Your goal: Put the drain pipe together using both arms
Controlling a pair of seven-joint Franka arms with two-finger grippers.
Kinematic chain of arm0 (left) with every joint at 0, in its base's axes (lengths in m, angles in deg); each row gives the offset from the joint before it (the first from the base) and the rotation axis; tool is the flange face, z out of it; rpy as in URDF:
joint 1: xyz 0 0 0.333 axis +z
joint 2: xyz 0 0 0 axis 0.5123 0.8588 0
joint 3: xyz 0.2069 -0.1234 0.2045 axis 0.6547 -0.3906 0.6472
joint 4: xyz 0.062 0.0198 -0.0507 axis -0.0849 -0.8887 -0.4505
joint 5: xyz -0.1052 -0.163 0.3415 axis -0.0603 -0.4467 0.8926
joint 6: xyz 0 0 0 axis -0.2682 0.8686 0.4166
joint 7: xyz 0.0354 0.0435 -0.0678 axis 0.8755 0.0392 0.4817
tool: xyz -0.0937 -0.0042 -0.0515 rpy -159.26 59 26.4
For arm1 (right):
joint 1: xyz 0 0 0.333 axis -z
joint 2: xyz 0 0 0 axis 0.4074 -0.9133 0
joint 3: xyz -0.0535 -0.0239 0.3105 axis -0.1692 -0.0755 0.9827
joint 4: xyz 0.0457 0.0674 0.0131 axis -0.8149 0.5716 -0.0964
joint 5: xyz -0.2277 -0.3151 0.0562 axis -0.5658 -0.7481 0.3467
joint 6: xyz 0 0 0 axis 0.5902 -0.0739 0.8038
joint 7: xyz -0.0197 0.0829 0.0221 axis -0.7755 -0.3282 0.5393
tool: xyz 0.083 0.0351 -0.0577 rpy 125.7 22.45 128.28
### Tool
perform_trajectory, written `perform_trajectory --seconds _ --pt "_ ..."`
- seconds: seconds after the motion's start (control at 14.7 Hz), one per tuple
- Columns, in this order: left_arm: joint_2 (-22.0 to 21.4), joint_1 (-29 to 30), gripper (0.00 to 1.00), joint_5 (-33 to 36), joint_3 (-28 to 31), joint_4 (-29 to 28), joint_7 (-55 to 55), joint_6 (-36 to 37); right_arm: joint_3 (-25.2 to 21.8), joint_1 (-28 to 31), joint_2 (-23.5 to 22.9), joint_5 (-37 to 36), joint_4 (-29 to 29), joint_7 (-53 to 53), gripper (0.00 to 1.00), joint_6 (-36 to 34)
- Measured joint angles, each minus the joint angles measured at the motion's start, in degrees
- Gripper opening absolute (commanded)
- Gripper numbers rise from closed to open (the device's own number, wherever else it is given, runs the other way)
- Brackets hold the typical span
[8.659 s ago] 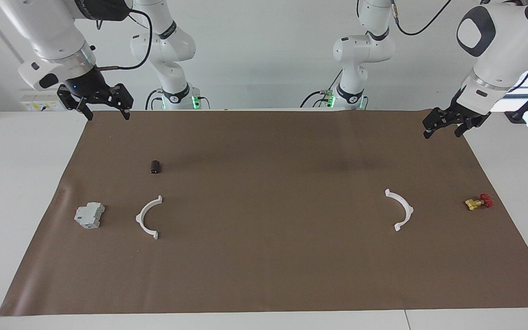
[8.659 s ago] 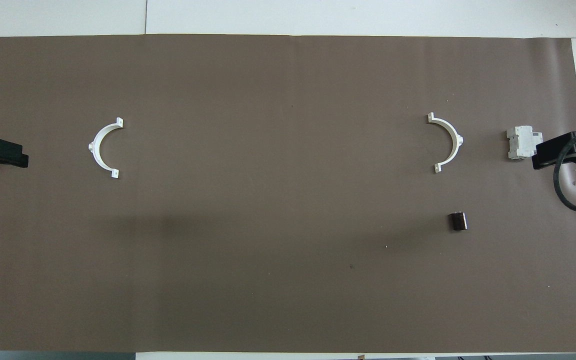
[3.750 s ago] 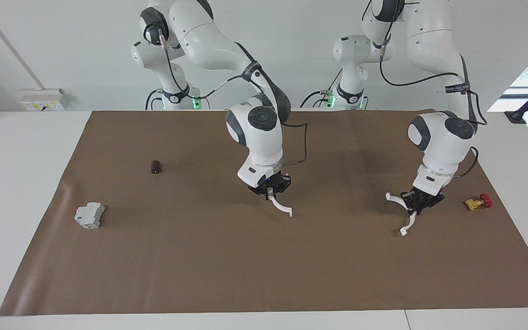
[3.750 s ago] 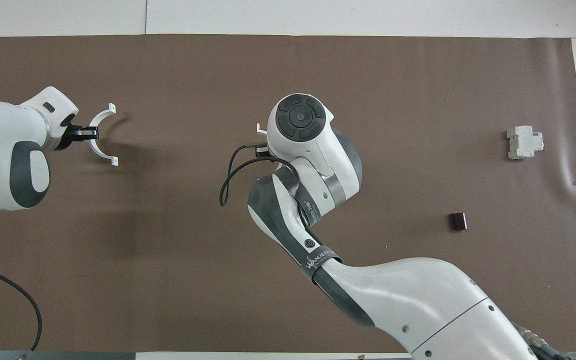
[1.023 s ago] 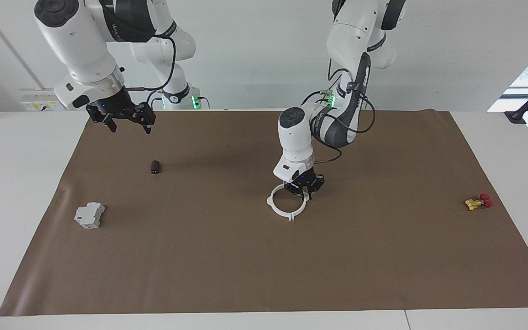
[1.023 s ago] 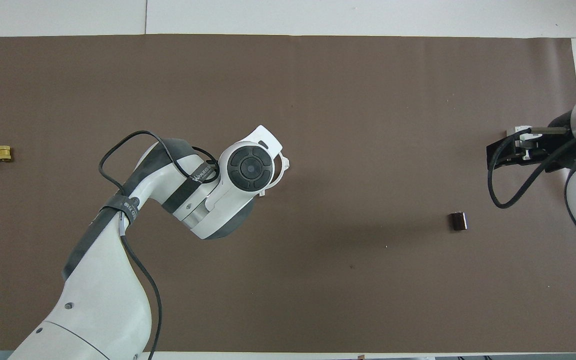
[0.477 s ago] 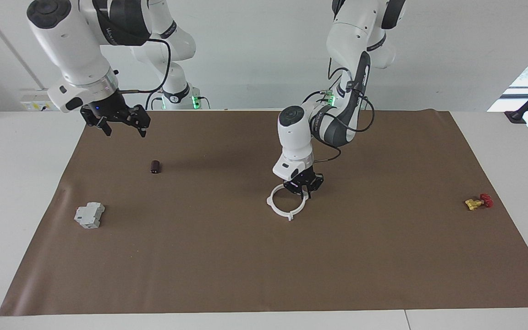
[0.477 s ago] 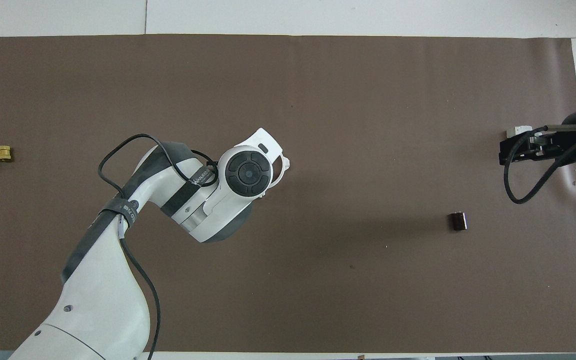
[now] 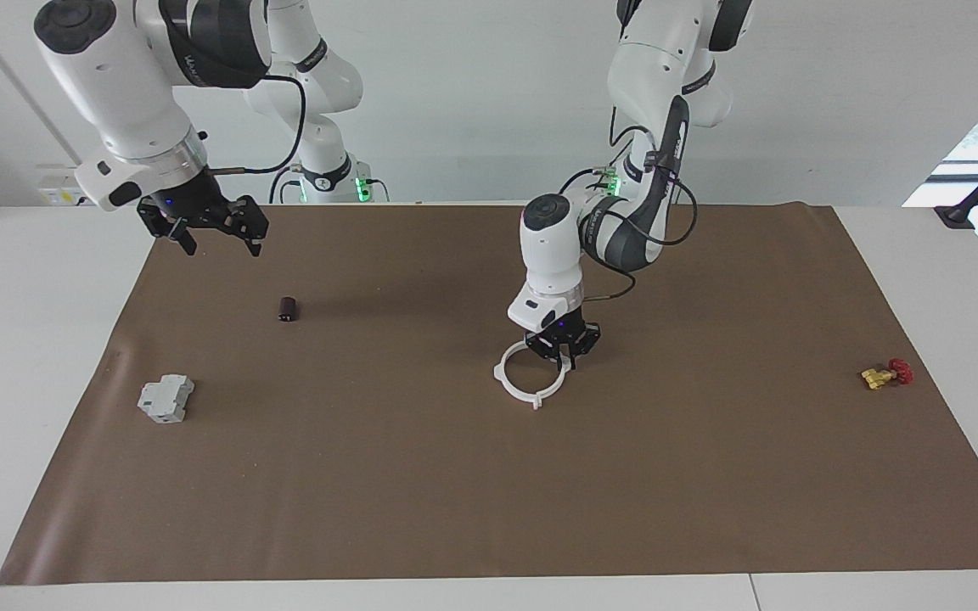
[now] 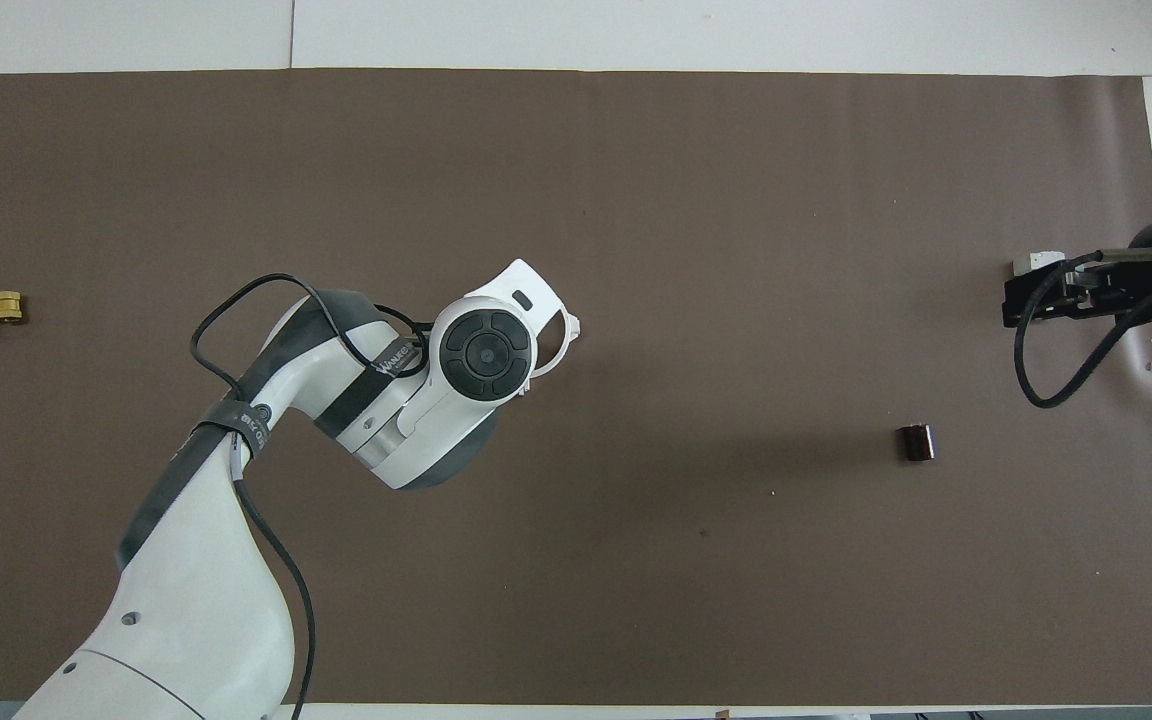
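The drain pipe [image 9: 516, 393] is one closed white ring, lying flat in the middle of the brown mat [image 9: 489, 509]. My left gripper [image 9: 563, 361] points down and is shut on the ring's rim, on the side toward the left arm's end. In the overhead view the left wrist hides most of the drain pipe [image 10: 566, 335], and only a short arc shows. My right gripper [image 9: 216, 238] hangs open and empty, raised high at the right arm's end. In the overhead view the right gripper [image 10: 1036, 300] is over the grey block.
A small dark cylinder [image 9: 288, 309] lies on the mat toward the right arm's end. A grey boxy block [image 9: 165, 399] sits farther from the robots than it. A red-and-brass valve [image 9: 886, 373] lies near the mat's edge at the left arm's end.
The right arm has come down a little, gripper still open. The left gripper has moved to the middle of the mat, come down and shut on the ring.
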Motion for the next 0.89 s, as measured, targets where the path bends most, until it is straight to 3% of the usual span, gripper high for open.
perform_trajectory --seconds 0.89 --pt "0.3 1.2 0.00 0.0 0.1 -0.6 -2.4 -4.4 0.0 0.0 0.0 0.0 0.0 0.0 1.00 0.0"
